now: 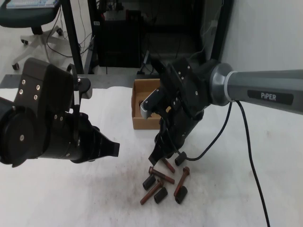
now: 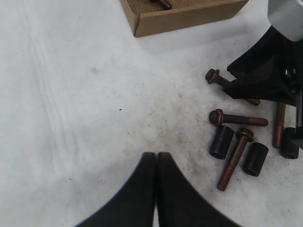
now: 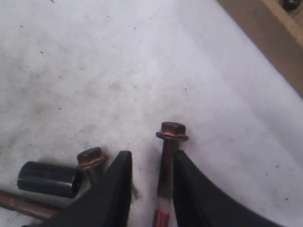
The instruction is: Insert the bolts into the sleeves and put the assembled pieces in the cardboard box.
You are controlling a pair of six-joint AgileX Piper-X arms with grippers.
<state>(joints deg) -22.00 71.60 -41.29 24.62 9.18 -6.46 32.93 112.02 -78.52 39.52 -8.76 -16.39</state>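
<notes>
While the left gripper [image 2: 156, 155] is closed on nothing, the right gripper [image 3: 152, 158] sits spread around a coppery bolt [image 3: 171, 132] near the cardboard box [image 1: 144, 124], with white bench [image 1: 57, 198] stretching wide beyond.

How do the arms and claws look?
Both arms are mostly black. The right arm has a grey tube with white lettering and a black cable. The left arm shows silver screws. The left claw and right claw have black tapering fingers.
</notes>
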